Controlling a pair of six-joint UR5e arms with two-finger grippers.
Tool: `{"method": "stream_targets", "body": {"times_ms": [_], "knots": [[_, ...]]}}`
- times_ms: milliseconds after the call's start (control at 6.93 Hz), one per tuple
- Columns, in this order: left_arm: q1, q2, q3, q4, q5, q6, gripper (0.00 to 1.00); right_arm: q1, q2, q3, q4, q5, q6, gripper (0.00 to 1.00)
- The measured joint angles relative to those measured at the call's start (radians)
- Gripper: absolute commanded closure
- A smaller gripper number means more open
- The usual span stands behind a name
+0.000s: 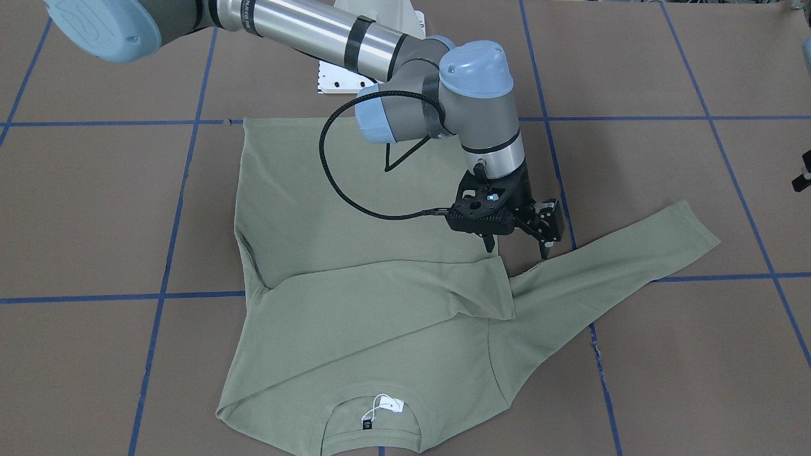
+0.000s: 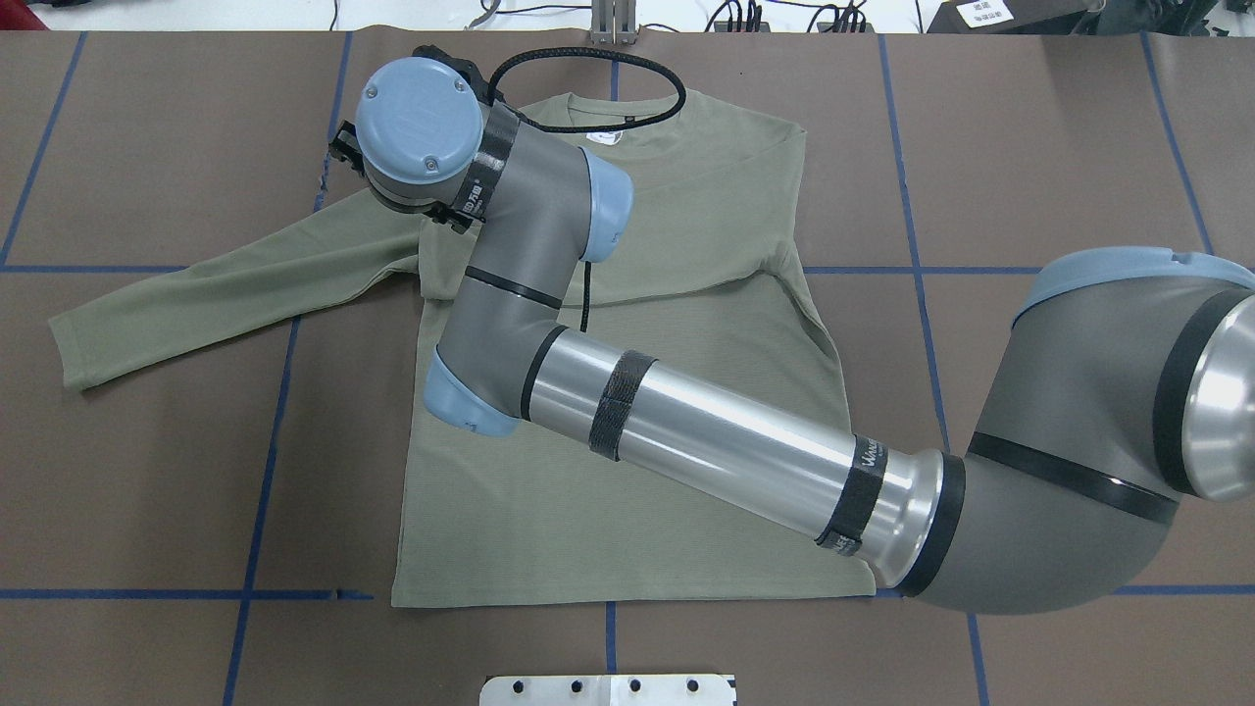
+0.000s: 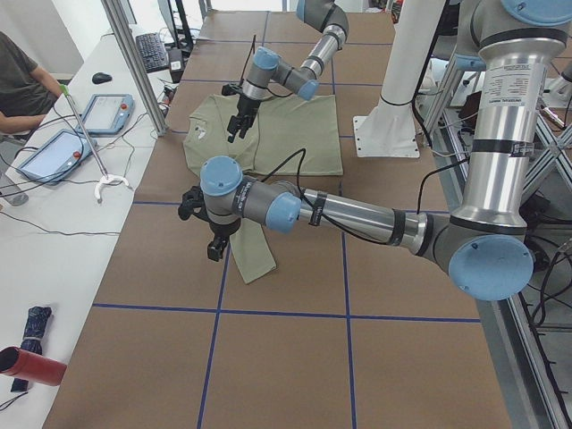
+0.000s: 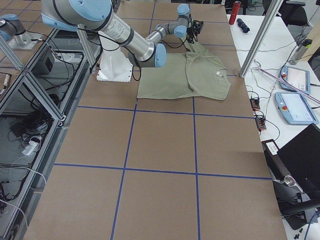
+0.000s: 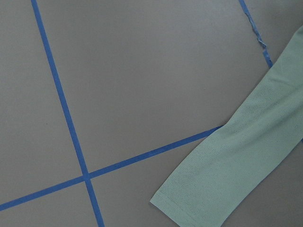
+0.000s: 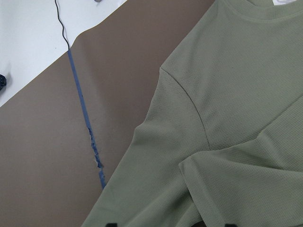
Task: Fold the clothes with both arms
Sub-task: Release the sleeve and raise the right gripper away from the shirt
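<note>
The shirt [image 1: 355,342] lies flat on the brown counter [image 1: 95,209], its collar at the bottom edge of the front view, with a white tag [image 1: 388,404] and black label [image 1: 367,425] in the neck. One sleeve is folded across the chest. The other sleeve [image 1: 621,266] stretches toward the right, with open counter around it between blue tape lines [image 1: 95,123]. Over the armpit, between the two sleeves, the right fingers [image 1: 543,240] hang spread wide, holding nothing, and a black cable [image 1: 393,217] loops above the fine-textured knit. The right arm [image 1: 304,28] crosses the hem from upper left, past a white base plate [image 1: 336,79]. The left fingers [image 3: 214,243] hover by the outstretched cuff; their spread cannot be told.
</note>
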Motion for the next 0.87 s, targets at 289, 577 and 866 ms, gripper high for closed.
{"method": "stream_targets", "body": {"times_ms": [289, 577, 866], "knots": [[0.040, -0.018, 0.160, -0.156, -0.001, -0.132, 0.01, 0.075, -0.170, 0.232, -0.058, 0.115, 0.001, 0.01], [0.125, -0.023, 0.304, -0.344, 0.008, -0.308, 0.06, 0.177, -0.380, 0.446, -0.100, 0.246, -0.016, 0.01], [0.170, -0.021, 0.373, -0.412, 0.005, -0.382, 0.08, 0.277, -0.551, 0.590, -0.107, 0.365, -0.103, 0.01]]}}
